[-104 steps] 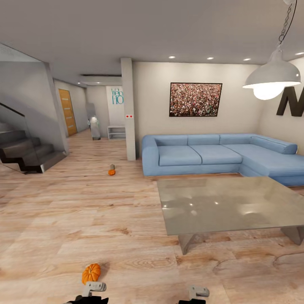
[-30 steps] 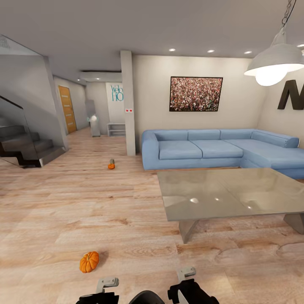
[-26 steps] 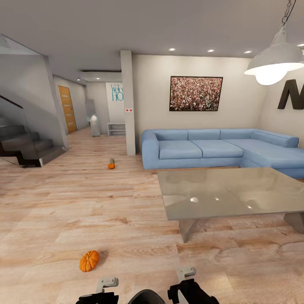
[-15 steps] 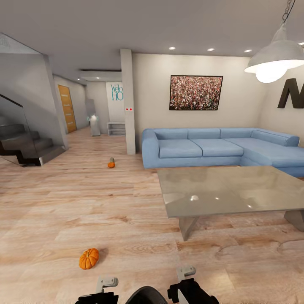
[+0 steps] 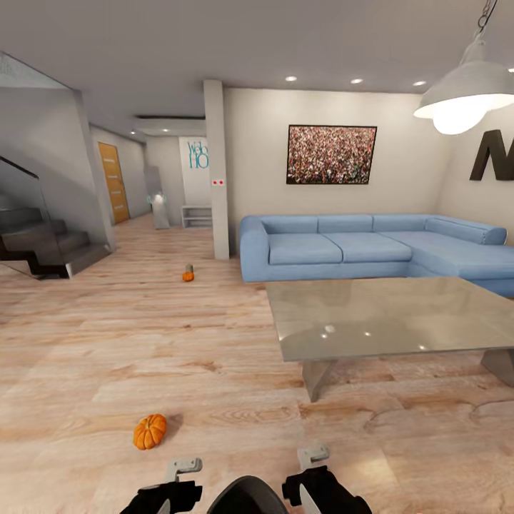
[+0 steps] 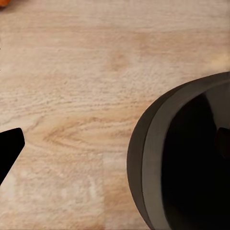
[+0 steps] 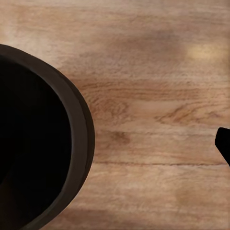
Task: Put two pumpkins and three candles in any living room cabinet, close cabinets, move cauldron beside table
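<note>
An orange pumpkin (image 5: 150,431) lies on the wood floor just ahead of my left gripper (image 5: 175,484). A second pumpkin (image 5: 188,276) sits far off near the column, with a grey-beige candle (image 5: 189,268) right behind it. The dark round cauldron (image 5: 246,494) sits between my two arms at the bottom edge. The left wrist view has its rim (image 6: 143,158) beside one black finger (image 6: 8,151). In the right wrist view the rim (image 7: 84,139) stands apart from one finger (image 7: 224,143). My right gripper (image 5: 314,475) and the left both look open. The cabinet is out of view.
A low grey glass-topped table (image 5: 385,314) stands ahead on the right, with a blue corner sofa (image 5: 343,250) behind it. A white column (image 5: 216,171), stairs (image 5: 36,246) at the left, a white shelf bench (image 5: 196,215) down the hall, and a pendant lamp (image 5: 467,89).
The head view has sunk lower, so the near pumpkin sits higher in the picture. The cauldron's rim and both black wrists have come into view at the bottom.
</note>
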